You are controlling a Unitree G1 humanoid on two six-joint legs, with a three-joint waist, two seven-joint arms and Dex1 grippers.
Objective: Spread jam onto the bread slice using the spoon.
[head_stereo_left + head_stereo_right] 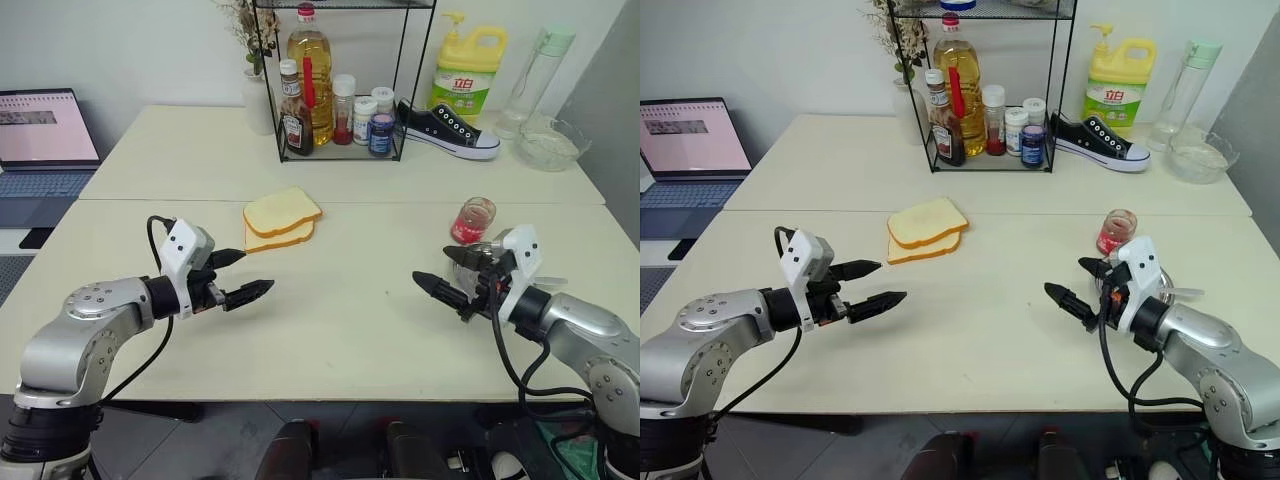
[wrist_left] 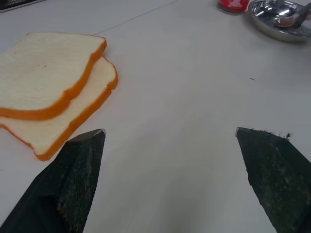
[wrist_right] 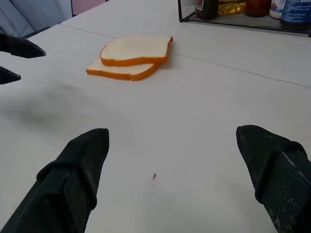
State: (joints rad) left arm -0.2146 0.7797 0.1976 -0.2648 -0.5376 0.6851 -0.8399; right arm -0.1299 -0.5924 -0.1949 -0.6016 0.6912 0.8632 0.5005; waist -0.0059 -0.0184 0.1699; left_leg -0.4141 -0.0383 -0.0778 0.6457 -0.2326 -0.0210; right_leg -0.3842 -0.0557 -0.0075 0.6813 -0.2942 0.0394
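The square white bread slices with tan-orange crust point(image 1: 283, 212) lie beyond the wide-open, empty left gripper point(image 1: 243, 276); the right gripper point(image 1: 1077, 285) is likewise spread and empty.

Two pale tables point(image 1: 330, 330) pushed together, seemingly against a white wall point(image 1: 130, 45).

Bread slices point(image 1: 283, 211) stacked, jam point(image 1: 473, 220) jarred, spoon point(image 2: 290, 18) dished

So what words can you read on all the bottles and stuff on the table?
"立白": on the green label of the yellow dish soap bottle.
Sauce bottle label: too small to read.
Small jars in the wire rack: labels too blurred to read.
Laptop screen: text too small to read.
Jam jar: no readable label.
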